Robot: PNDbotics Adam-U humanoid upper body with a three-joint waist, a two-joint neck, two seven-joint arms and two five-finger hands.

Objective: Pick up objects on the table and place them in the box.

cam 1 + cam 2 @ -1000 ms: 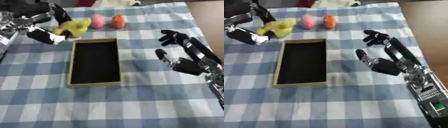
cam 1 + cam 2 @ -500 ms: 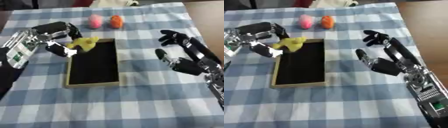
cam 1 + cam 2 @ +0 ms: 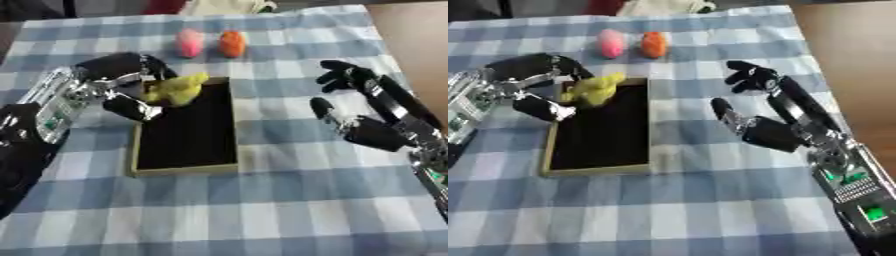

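Placing step: my left hand point(image 3: 122, 87) has fingers curled round the yellow toy point(image 3: 178, 89), over the far left corner of the box point(image 3: 185, 167); next I let go so it drops in; my right hand point(image 3: 363, 122) idles spread at right; pink toy point(image 3: 189, 42) and orange toy point(image 3: 232, 44) wait on the far worktop point(image 3: 289, 210); a second ago the yellow toy was far-left of the box.

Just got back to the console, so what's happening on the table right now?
The left hand has its fingers curled round a yellow toy and holds it over the far end of the box. A pink object and an orange object lie on the checked cloth beyond the box. The right hand hangs open, holding nothing.
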